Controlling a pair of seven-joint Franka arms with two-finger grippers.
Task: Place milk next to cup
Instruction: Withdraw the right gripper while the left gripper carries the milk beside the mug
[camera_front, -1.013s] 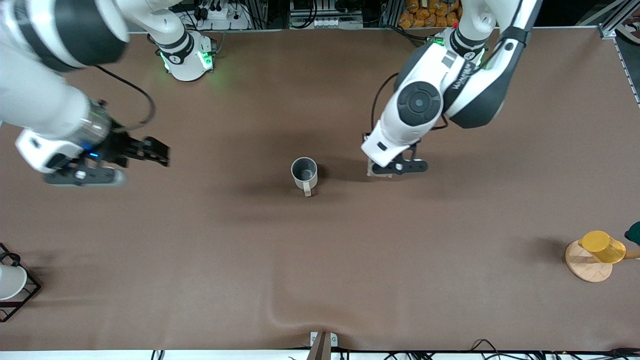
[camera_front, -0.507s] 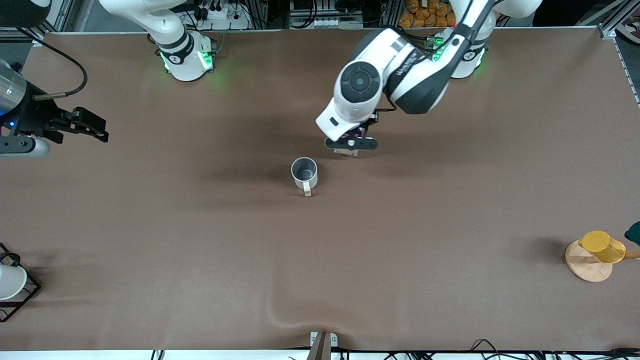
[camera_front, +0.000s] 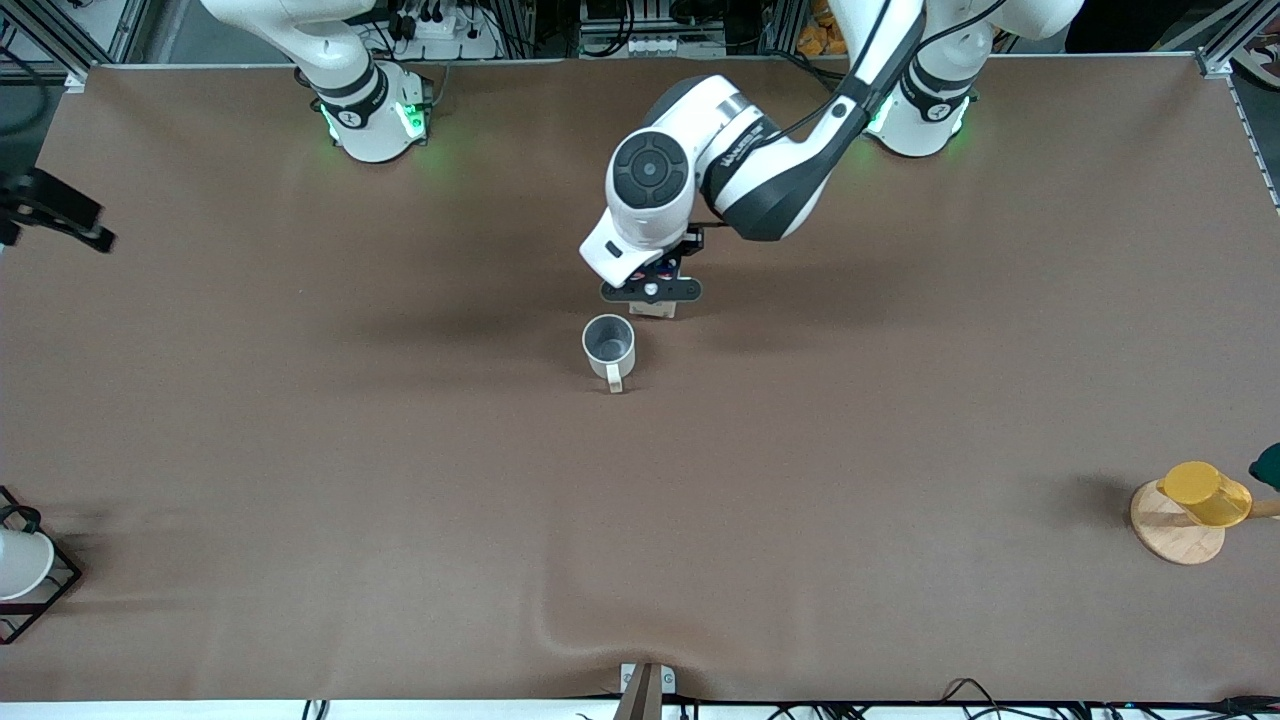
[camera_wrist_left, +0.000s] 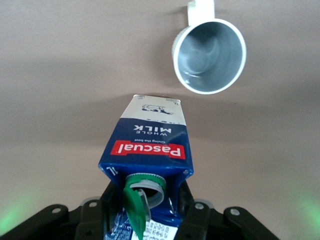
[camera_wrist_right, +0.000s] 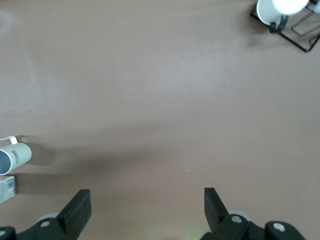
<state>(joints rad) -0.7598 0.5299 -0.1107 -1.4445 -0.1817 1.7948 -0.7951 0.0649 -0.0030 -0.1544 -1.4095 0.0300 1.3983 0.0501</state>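
Note:
The milk is a dark blue carton with a red label band and an open green cap, gripped upright in my left gripper. In the front view the left gripper holds the carton low over the table, just beside the cup. The cup is an off-white mug with a grey inside and a small handle, and it stands empty mid-table. My right gripper is open and empty, up over the right arm's end of the table. Its view also shows the cup.
A yellow cup on a round wooden base stands at the left arm's end, near the front camera. A white cup in a black wire frame stands at the right arm's end and shows in the right wrist view.
My left gripper has carried the milk from the left arm's side over to the cup. My right gripper has drawn back toward the right arm's end of the table.

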